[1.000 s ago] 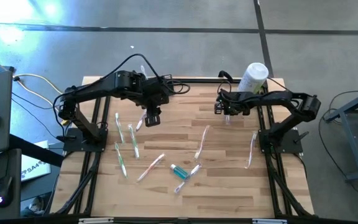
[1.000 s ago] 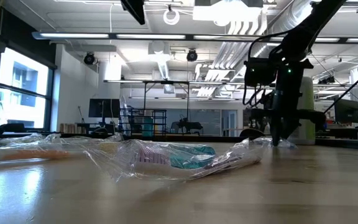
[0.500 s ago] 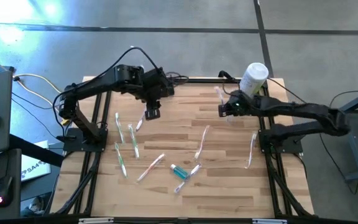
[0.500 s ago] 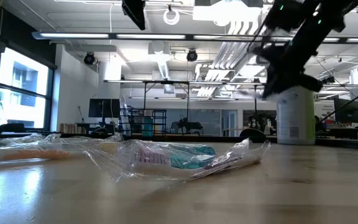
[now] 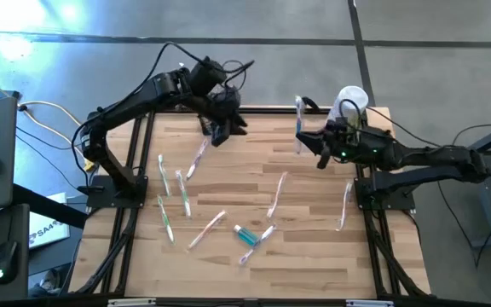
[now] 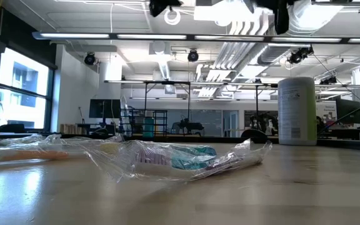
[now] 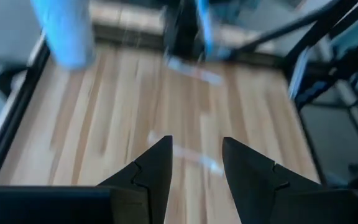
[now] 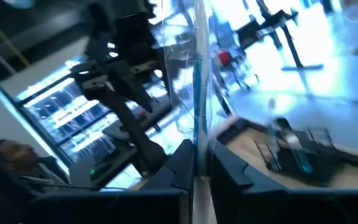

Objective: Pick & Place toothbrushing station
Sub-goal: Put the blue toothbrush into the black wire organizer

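From above, the right gripper (image 5: 303, 141) hangs over the desk's (image 5: 314, 256) far edge, pinching a wrapped toothbrush (image 5: 298, 115); the left gripper (image 5: 228, 128) hovers opposite. Right wrist: fingers (image 8: 179, 163) clamp that toothbrush, the black toothbrushing station (image 8: 297, 155) well beyond them. Left wrist: fingers (image 7: 157, 171) parted, empty. Low view: the white container (image 6: 297, 111) and wrapped toothbrushes.

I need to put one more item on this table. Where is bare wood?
The near edge of the wooden table, below the teal-capped wrapped item, is bare. So is the middle strip between the left gripper and right gripper. Crowded: the left half, with scattered wrapped toothbrushes.
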You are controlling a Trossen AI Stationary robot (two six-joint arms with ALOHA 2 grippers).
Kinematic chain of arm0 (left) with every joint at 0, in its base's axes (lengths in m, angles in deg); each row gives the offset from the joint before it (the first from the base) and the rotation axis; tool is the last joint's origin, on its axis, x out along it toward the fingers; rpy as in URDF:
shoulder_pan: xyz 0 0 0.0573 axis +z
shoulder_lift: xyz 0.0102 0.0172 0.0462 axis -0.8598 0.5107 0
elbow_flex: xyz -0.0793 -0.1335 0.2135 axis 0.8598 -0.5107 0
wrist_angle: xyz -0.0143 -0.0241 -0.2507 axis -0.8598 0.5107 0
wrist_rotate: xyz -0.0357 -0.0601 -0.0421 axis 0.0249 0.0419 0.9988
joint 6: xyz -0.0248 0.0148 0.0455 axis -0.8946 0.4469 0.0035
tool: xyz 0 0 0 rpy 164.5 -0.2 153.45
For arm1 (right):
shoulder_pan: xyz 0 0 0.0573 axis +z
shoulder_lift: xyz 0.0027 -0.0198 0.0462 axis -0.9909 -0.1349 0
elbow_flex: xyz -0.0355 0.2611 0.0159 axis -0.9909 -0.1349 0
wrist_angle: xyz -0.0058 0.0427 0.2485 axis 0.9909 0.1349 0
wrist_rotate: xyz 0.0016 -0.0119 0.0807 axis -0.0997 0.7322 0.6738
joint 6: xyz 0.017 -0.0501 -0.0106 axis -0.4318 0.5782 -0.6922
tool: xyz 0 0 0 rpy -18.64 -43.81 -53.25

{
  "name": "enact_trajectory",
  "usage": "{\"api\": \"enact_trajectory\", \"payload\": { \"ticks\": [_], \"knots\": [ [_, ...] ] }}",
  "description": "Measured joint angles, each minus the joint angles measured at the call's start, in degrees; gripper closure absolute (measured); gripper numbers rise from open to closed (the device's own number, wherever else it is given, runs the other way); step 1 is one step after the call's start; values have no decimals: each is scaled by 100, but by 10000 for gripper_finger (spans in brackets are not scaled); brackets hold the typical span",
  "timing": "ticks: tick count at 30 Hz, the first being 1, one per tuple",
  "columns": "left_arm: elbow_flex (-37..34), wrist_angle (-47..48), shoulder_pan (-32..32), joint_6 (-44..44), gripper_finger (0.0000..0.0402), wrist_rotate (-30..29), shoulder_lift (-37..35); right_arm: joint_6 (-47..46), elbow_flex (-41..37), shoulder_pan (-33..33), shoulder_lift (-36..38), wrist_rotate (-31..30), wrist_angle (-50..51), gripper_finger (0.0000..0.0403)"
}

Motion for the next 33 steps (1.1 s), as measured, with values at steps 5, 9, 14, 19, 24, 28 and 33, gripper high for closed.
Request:
{"api": "enact_trajectory", "payload": {
  "ticks": [5,9,14,19,24,28,33],
  "knots": [
    [-2,-1165,-320,-64,261,23,0,110,0,166,-37,17,-84,385],
    [13,-1955,-659,-250,261,-250,149,149,0,271,-46,30,-91,385],
    [-7,-2508,-806,-1109,261,-463,435,323,2,404,-46,209,-251,385],
    [-11,-2975,-826,-1406,261,-366,713,581,11,476,-42,321,-273,385],
    [-4,-3554,-907,-1631,261,-307,881,595,10,472,-44,506,-173,385],
    [-4,-3895,-1034,-1636,261,-313,1035,614,11,474,-39,630,-43,385],
    [-7,-4111,-1172,-1741,261,-334,1178,621,13,474,-36,899,131,385]
  ]
}}
